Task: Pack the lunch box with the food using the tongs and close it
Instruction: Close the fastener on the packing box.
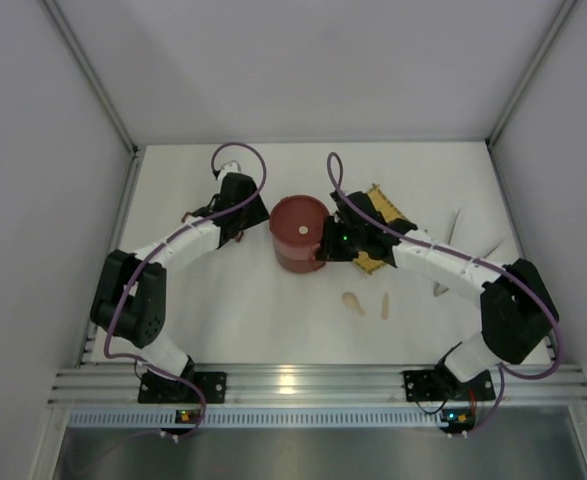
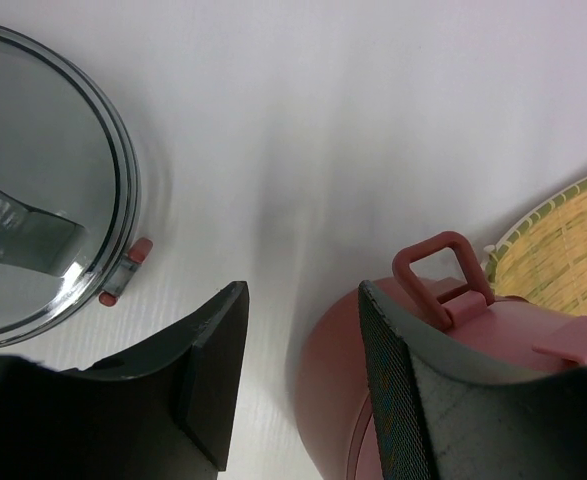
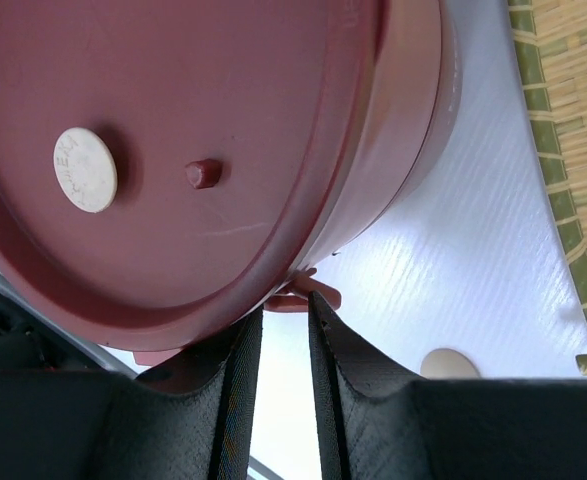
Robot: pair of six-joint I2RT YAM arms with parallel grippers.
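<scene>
The maroon lunch box (image 1: pixel 299 215) stands stacked at mid-table, its flat lid on and showing a pale centre dot. My left gripper (image 1: pixel 256 222) is at its left side, open; in the left wrist view the right finger (image 2: pixel 398 390) lies against the box's wall (image 2: pixel 333 370) under a looped clasp (image 2: pixel 443 262). My right gripper (image 1: pixel 325 247) is at the box's right side. Its jaws (image 3: pixel 285 310) stand a narrow gap apart with bare table between them, tips at a small maroon side tab (image 3: pixel 325 296) under the lid rim. The tongs (image 1: pixel 454 225) lie right, beyond the right arm. No food shows.
The yellow woven mat (image 1: pixel 385 200) lies under the right forearm. A beige spoon (image 1: pixel 353 302) and stick (image 1: pixel 384 305) lie near the front. A round grey shiny-rimmed disc (image 2: pixel 33 180) sits left of the left gripper. A pale round thing (image 3: pixel 448 362) shows behind my right finger.
</scene>
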